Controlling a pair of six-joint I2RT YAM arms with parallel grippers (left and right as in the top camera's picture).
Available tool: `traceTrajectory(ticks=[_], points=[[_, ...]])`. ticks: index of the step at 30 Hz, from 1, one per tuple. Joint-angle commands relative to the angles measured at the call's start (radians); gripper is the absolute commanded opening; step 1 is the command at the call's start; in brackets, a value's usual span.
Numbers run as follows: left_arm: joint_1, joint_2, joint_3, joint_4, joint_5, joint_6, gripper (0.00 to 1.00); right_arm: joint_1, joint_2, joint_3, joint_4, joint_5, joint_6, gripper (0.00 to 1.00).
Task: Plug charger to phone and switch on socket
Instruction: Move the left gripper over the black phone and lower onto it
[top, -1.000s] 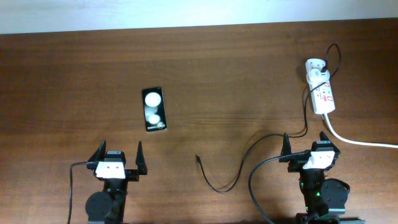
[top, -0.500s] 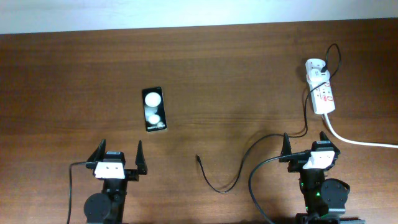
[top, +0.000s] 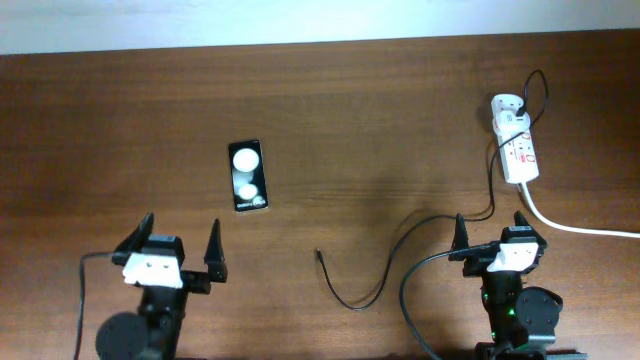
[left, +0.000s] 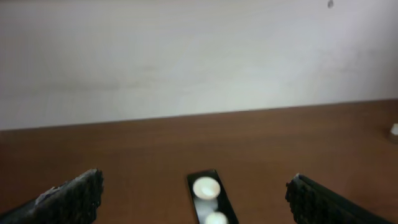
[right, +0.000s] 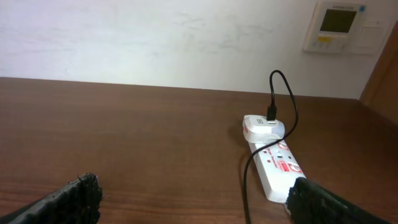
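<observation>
The black phone (top: 248, 175) lies flat left of centre, two white spots on its screen; it also shows in the left wrist view (left: 210, 199). The thin black charger cable (top: 372, 288) loops across the table, its tip (top: 318, 254) loose near the middle, its other end at a white adapter (top: 508, 107) plugged in the white socket strip (top: 520, 152), which the right wrist view (right: 278, 168) shows too. My left gripper (top: 178, 250) is open and empty, near side of the phone. My right gripper (top: 490, 232) is open and empty, near side of the strip.
A thick white cord (top: 580, 226) runs from the strip to the right edge. A white wall borders the table's far side, with a wall control panel (right: 343, 26) at the upper right.
My left arm has shifted left and risen, and its fingers stand wider apart. The right arm, phone and cable have not moved.
</observation>
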Motion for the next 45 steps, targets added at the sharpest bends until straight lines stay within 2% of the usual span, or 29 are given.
traceTrajectory(ticks=[1, 12, 17, 19, 28, 29, 31, 33, 37, 42, 45], points=[[0.006, 0.155, 0.115, -0.031, 0.038, 0.014, 0.99, 0.01, -0.01, -0.005, -0.004, -0.017, -0.007, 0.99], [0.005, 0.83, 0.607, -0.308, 0.192, -0.021, 0.99, 0.01, -0.01, -0.005, -0.004, -0.017, -0.007, 0.99], [-0.022, 1.164, 0.872, -0.472, 0.193, -0.027, 0.99, 0.01, -0.01, -0.005, -0.004, -0.017, -0.007, 0.99], [-0.036, 1.233, 0.901, -0.5, 0.193, -0.027, 0.99, 0.01, -0.01, -0.005, -0.004, -0.017, -0.006, 0.99], [-0.037, 1.301, 0.9, -0.556, 0.211, -0.027, 0.99, 0.01, -0.01, -0.005, -0.004, -0.017, -0.007, 0.99], [-0.037, 1.301, 0.901, -0.563, 0.207, -0.05, 0.99, 0.01, -0.01, -0.005, -0.004, -0.017, -0.007, 0.99], [-0.037, 1.304, 0.901, -0.567, 0.143, -0.171, 0.99, 0.01, -0.01, -0.005, -0.004, -0.017, -0.007, 0.99], [-0.037, 1.309, 0.914, -0.58, 0.135, -0.188, 0.99, 0.01, -0.01, -0.005, -0.004, -0.017, -0.007, 0.99], [-0.052, 1.368, 1.062, -0.696, 0.077, -0.215, 0.99, 0.01, -0.01, -0.005, -0.004, -0.017, -0.007, 0.99], [-0.133, 1.531, 1.316, -0.843, -0.044, -0.249, 0.99, 0.01, -0.01, -0.005, -0.004, -0.017, -0.007, 0.99], [-0.157, 1.622, 1.371, -0.871, -0.078, -0.3, 0.99, 0.01, -0.01, -0.005, -0.004, -0.017, -0.007, 0.99]])
